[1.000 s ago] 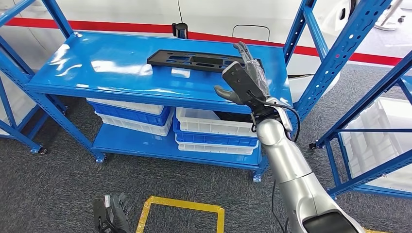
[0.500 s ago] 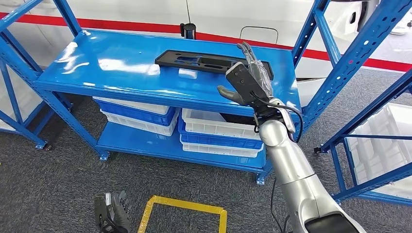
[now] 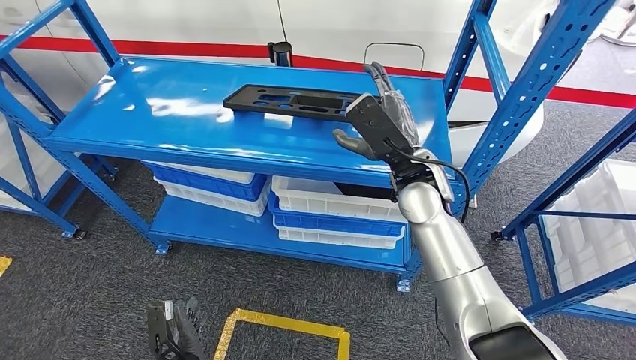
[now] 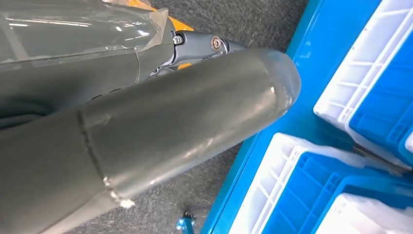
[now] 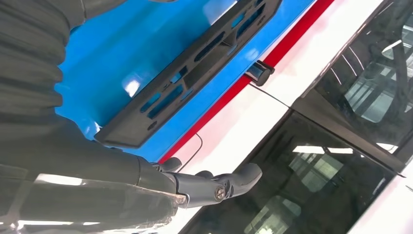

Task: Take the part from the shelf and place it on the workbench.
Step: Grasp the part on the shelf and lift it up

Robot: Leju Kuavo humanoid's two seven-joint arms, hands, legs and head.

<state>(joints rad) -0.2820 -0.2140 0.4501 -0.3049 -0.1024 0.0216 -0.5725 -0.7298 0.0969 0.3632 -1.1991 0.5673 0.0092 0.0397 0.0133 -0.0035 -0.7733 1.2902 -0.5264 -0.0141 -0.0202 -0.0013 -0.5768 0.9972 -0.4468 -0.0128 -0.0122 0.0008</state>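
The black part (image 3: 292,99) lies flat on the top board of the blue shelf (image 3: 172,127), toward its far edge. The right hand (image 3: 379,124) is raised at the part's 3 o'clock end, fingers spread, holding nothing. The left hand (image 3: 172,341) hangs low near the floor; whether it is open or closed cannot be told. White and blue bins (image 3: 334,206) sit on the lower board.

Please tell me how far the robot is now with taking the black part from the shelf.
Done: the right hand is raised at the black part's right end on the top shelf. In hand: the reach; its fingers are spread and hold nothing. Left: gripping, lifting, and carrying the part to the workbench. The left hand hangs low.
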